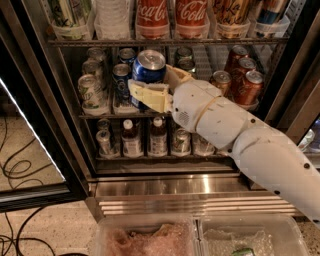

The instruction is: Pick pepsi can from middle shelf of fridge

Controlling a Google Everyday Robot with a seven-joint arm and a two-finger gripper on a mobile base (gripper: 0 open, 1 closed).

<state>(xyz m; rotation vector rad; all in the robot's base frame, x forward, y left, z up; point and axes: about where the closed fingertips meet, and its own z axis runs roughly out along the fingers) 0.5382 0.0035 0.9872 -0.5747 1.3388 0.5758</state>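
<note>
The fridge (75,165) stands open in front of me, black-framed with wire racks. My gripper (155,87) is shut on the pepsi can (148,69), a dark blue can with a silver top, and holds it upright in front of the middle shelf (100,115). One cream finger (147,95) crosses the can's lower front; the other is behind it at the right. My white arm reaches in from the lower right and hides part of the shelf's middle lanes.
More blue cans (121,80) and pale green cans (90,92) stand on the shelf's left, orange-red cans (247,87) on its right. Coca-Cola cans and other drinks fill the rack above, small bottles (131,140) the rack below. Clear bins (200,235) sit below the steel base.
</note>
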